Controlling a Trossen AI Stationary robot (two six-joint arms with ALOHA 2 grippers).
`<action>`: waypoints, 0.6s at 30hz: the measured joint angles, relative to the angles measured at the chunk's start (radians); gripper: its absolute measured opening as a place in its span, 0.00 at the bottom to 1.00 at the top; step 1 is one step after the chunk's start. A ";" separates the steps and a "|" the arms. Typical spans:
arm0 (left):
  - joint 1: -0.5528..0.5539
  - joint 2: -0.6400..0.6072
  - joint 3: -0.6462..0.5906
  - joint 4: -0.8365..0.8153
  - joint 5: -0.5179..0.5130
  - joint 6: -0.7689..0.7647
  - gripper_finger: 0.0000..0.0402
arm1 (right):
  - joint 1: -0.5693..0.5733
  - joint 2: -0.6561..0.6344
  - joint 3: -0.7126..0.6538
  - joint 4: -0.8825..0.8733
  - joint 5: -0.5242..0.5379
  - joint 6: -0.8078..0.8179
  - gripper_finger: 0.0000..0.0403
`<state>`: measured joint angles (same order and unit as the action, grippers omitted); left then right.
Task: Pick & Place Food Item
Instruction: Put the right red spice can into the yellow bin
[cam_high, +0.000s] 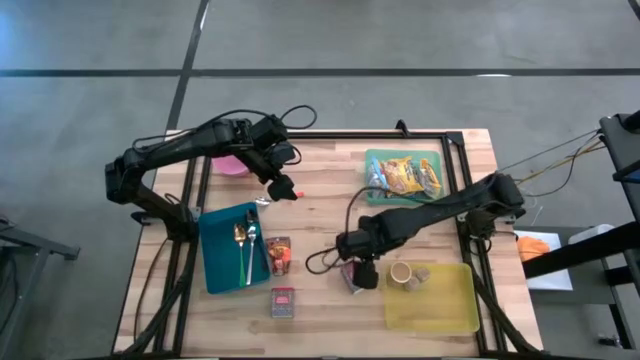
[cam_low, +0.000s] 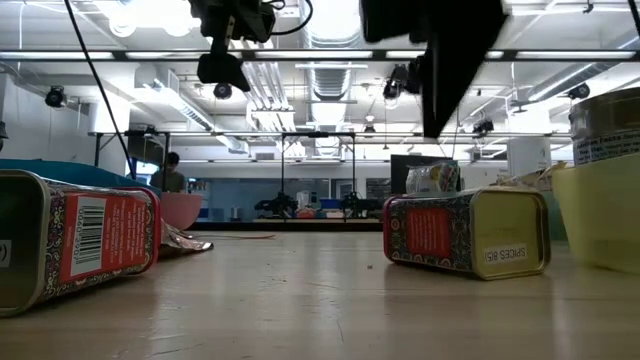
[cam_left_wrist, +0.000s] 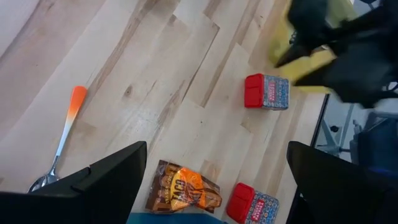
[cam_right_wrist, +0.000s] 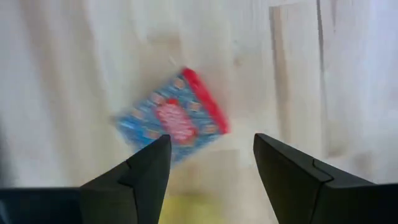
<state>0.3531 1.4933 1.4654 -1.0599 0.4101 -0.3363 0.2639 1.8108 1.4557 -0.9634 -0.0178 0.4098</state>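
Spice tin (cam_right_wrist: 171, 118) lies on its side on the table (cam_high: 330, 180), just left of the yellow tray (cam_high: 445, 310), directly under the right gripper (cam_right_wrist: 211, 171). The fingers stand half open and hold nothing. Left gripper (cam_left_wrist: 214, 180) waits wide open, farther left. If the right gripper comes down off-centre, a finger could push the tin away.

Spice tin (cam_right_wrist: 171, 121) blurred in right wrist view; left tin (cam_low: 70, 240) cut by low-view edge.
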 joint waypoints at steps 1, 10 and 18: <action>0.000 0.000 0.000 0.000 0.000 0.000 0.98 | 0.000 -0.018 0.004 0.003 -0.014 0.088 0.56; 0.000 -0.006 0.000 -0.008 0.000 -0.012 0.98 | 0.024 -0.093 0.002 0.120 -0.009 0.604 0.56; 0.002 -0.025 0.000 -0.018 0.000 0.013 0.98 | 0.026 0.003 -0.001 0.143 -0.023 0.857 0.56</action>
<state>0.3553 1.4679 1.4654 -1.0784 0.4102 -0.3238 0.2901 1.8142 1.4548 -0.8206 -0.0404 1.2668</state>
